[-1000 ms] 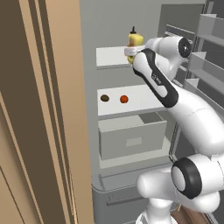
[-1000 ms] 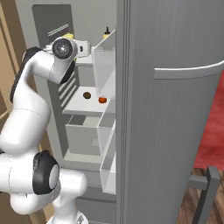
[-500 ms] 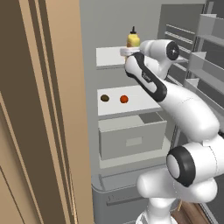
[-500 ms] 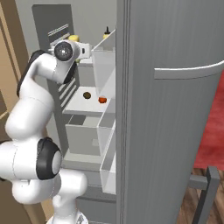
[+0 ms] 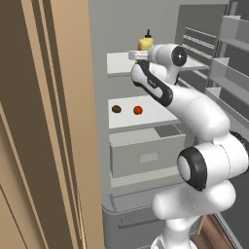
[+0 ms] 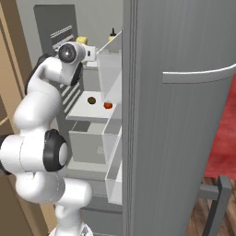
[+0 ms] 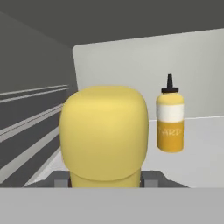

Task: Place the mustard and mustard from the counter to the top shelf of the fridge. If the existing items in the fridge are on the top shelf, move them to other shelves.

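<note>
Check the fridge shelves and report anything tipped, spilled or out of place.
Nothing stands out. The mustard bottle stands upright on the top shelf, with no spill around it. The yellow jar sits upright, close in front of the hand's camera. The orange-red ball and brown lump lie apart on the shelf below.

Tan cabinet panel (image 5: 44, 121), wood floor (image 6: 216, 212).

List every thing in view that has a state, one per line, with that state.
Fridge: door open.
Bottle: upright on the top shelf.
Jar: held between the gripper fingers, above the top shelf.
Ball: resting on the middle shelf.
Brown lump: resting on the middle shelf, beside the ball, apart from it.
Drawer: shut.
</note>
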